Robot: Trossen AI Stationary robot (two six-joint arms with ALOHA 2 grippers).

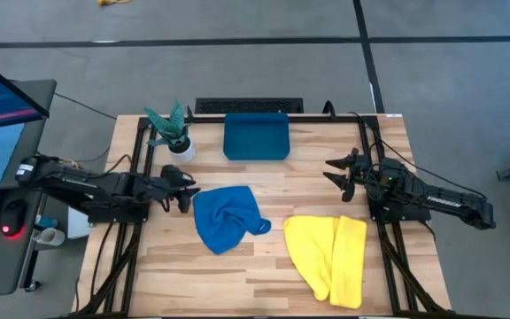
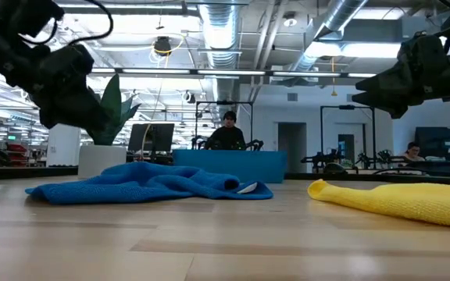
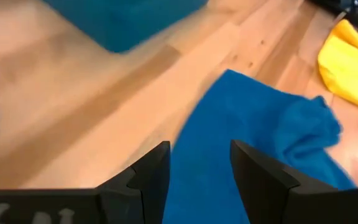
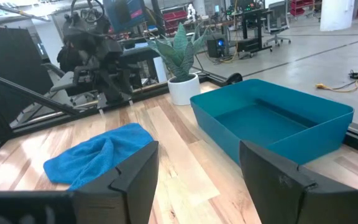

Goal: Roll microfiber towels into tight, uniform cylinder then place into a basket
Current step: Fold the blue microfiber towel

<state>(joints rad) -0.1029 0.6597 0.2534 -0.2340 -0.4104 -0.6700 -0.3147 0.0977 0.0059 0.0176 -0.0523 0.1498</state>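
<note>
A blue microfiber towel (image 1: 227,218) lies crumpled on the wooden table near its middle, also seen as the blue towel (image 3: 253,143) in the left wrist view. A yellow towel (image 1: 333,255) lies loosely folded to its right. The teal basket (image 1: 256,136) stands at the far middle. My left gripper (image 1: 187,197) hangs open just left of the blue towel's left edge, tipped downward, touching nothing. My right gripper (image 1: 336,174) stands open at the table's right side, level, above the table and apart from the yellow towel.
A small white pot with a green plant (image 1: 173,133) stands at the far left, close behind my left gripper. Black frame rails (image 1: 367,142) run along both table sides. Bare wood (image 1: 220,283) shows along the near edge. A person sits beyond the table (image 2: 229,133).
</note>
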